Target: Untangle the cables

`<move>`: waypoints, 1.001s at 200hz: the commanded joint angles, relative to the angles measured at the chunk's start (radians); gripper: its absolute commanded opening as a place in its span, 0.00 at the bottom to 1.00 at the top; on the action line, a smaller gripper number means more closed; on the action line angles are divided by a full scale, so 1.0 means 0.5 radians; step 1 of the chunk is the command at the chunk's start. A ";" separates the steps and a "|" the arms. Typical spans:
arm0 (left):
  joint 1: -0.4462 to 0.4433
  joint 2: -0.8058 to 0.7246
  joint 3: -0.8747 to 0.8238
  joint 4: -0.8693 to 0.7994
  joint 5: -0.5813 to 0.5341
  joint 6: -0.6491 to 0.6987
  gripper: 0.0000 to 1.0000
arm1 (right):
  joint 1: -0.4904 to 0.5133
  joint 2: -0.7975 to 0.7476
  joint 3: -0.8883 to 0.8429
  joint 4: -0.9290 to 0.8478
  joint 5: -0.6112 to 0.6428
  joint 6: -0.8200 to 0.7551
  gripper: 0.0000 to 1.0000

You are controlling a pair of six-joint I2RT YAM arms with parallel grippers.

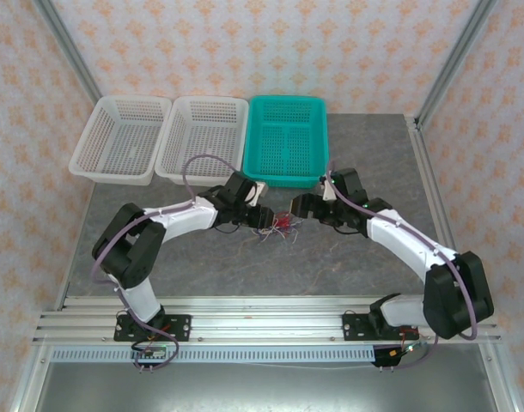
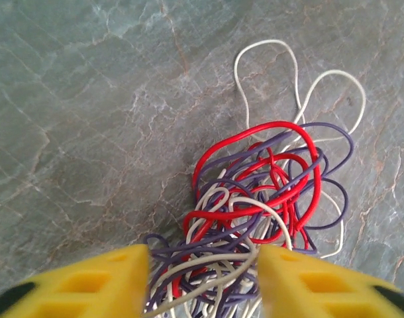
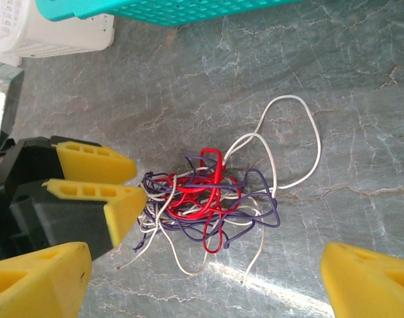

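Observation:
The cables (image 1: 282,227) lie as one tangle of red, dark purple and cream-white wire on the grey table, between my two grippers. In the left wrist view the tangle (image 2: 261,192) reaches down between my left gripper's (image 2: 203,278) yellow fingers (image 2: 116,278), which stand part-closed on either side of several loose strands. From the right wrist view that left gripper (image 3: 126,182) sits at the tangle's (image 3: 208,192) left edge. My right gripper (image 3: 205,265) hangs wide open above the tangle with nothing between its fingers. White loops trail off to the far side.
Two white baskets (image 1: 120,137) (image 1: 202,137) and a teal basket (image 1: 286,142) line the back of the table, just beyond the grippers. The teal basket's rim (image 3: 162,10) is close behind the tangle. Bare table lies to the left and right.

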 commanded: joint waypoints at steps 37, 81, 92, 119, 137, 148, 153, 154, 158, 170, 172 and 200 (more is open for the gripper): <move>-0.008 -0.026 -0.005 0.131 0.077 -0.003 0.00 | 0.184 0.138 0.062 0.095 0.160 0.160 0.89; -0.007 -0.107 -0.114 0.337 0.264 -0.101 0.00 | 0.331 0.419 0.066 0.308 0.482 0.533 0.75; -0.006 -0.141 -0.138 0.397 0.294 -0.139 0.00 | 0.331 0.497 0.045 0.364 0.548 0.624 0.65; 0.006 -0.246 -0.177 0.434 0.293 -0.179 0.00 | 0.329 0.576 0.009 0.331 0.773 0.715 0.37; 0.055 -0.335 -0.225 0.465 0.282 -0.220 0.00 | 0.303 0.506 -0.123 0.424 0.895 0.836 0.02; 0.116 -0.393 -0.277 0.488 0.273 -0.261 0.00 | 0.271 0.441 -0.202 0.438 0.975 0.903 0.00; 0.152 -0.420 -0.302 0.500 0.268 -0.286 0.00 | 0.254 0.413 -0.226 0.423 1.016 0.926 0.00; 0.158 -0.425 -0.309 0.500 0.266 -0.292 0.00 | 0.251 0.407 -0.232 0.418 1.025 0.930 0.00; 0.193 -0.448 -0.331 0.510 0.263 -0.311 0.00 | 0.236 0.375 -0.251 0.393 1.060 0.948 0.00; 0.294 -0.511 -0.394 0.524 0.255 -0.352 0.00 | 0.191 0.287 -0.307 0.317 1.178 1.003 0.00; 0.308 -0.522 -0.403 0.524 0.252 -0.359 0.00 | 0.182 0.273 -0.321 0.308 1.194 1.013 0.00; 0.412 -0.594 -0.452 0.481 0.332 -0.300 0.00 | 0.100 0.054 -0.419 0.280 1.289 0.876 0.00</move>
